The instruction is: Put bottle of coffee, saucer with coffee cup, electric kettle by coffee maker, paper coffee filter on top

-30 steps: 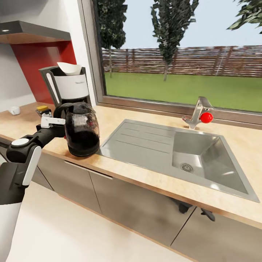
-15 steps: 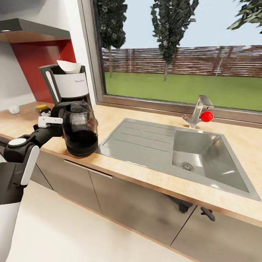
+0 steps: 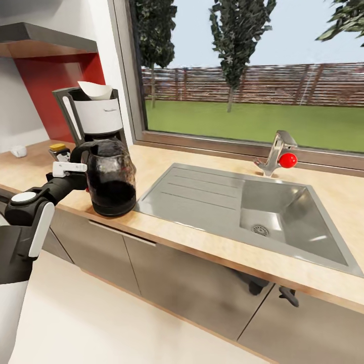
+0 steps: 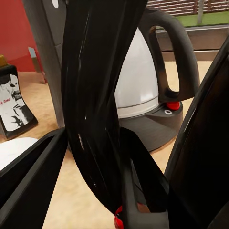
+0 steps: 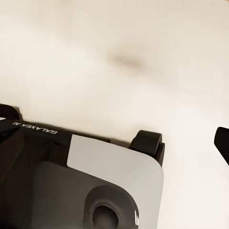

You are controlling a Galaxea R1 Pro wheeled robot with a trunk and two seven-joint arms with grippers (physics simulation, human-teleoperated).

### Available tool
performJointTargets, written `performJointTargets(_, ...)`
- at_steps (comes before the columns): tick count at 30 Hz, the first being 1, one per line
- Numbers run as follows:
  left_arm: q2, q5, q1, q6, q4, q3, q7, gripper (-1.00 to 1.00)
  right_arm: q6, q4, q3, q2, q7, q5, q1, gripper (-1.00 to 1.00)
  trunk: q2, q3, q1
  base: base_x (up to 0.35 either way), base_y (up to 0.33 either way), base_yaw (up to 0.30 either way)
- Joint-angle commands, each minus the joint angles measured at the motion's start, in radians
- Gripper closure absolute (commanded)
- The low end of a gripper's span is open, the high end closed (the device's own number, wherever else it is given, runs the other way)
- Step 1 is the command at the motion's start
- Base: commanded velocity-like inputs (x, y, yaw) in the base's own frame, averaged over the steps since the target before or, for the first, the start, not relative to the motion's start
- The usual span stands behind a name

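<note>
Your left gripper is clamped on the kettle handle; the kettle hides its fingertips. Your right gripper is open and empty.

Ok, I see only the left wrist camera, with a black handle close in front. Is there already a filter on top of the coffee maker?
Observer: Yes, a white paper filter sits on top of the coffee maker.
Operator: And where is the kettle relative to the sink?
Observer: The kettle is near the front edge of the counter, right beside the near corner of the sink.
Operator: Is the cup close?
Observer: No, the white cup is far along the counter, past the coffee maker.
</note>
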Motion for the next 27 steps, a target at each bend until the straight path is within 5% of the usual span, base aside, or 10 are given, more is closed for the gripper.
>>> performJointTargets(1, 0.0, 0.005, -0.001, 0.006, -0.001, 0.001, -0.003, 1.0, 0.009, -0.002, 0.005, -0.001, 0.001, -0.011, 0.0, -1.0, 0.0, -0.001, 0.0, 0.0, 0.0, 0.0)
performJointTargets(27, 0.0, 0.005, -0.001, 0.006, 0.0, 0.001, -0.003, 1.0, 0.009, -0.002, 0.005, -0.001, 0.001, -0.011, -0.001, -1.0, -0.021, -0.01, 0.011, 0.027, 0.0, 0.0)
